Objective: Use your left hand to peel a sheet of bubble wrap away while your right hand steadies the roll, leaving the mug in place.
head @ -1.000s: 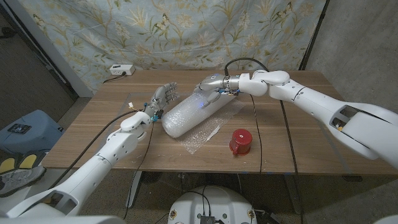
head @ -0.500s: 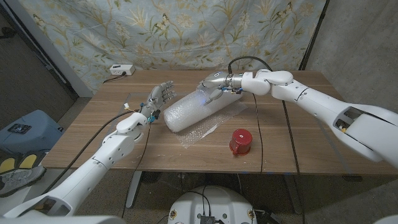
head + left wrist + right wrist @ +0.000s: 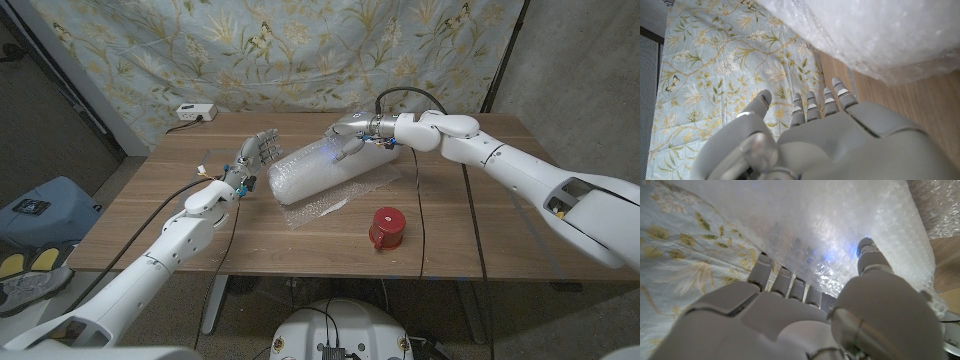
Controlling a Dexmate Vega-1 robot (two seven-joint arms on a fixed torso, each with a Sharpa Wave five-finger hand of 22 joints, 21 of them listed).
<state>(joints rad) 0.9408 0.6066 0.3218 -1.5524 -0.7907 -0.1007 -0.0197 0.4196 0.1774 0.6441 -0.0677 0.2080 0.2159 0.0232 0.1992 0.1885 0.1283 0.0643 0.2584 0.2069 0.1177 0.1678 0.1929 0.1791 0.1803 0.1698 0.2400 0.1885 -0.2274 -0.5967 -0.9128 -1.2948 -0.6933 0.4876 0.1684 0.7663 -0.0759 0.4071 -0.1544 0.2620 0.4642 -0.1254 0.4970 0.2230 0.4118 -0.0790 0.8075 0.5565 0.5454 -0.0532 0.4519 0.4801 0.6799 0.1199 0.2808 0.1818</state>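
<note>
Already the right hand (image 3: 347,140) grips the far end of the bubble wrap roll (image 3: 315,172) mid-tabletop; the mug (image 3: 386,228) stands toward the near edge. The left hand (image 3: 256,157), open and empty beside the roll, must next pinch the loose sheet (image 3: 318,209).

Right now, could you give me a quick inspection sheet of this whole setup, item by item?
Surface: wooden table, bare wood at both ends.
Job's things: bubble wrap roll lying on its side mid-table, a loose sheet trailing from under it toward the front edge; red mug standing apart from the roll, nearer the front.
Clutter: small white box at the far left corner.
Hands: right hand grips the roll's far end; left hand is beside the roll's near end, fingers spread, holding nothing.
Cables: a black cable crosses the table; thin wires run along the left arm.
Surroundings: floral cloth backdrop; blue bag on the floor at left.
</note>
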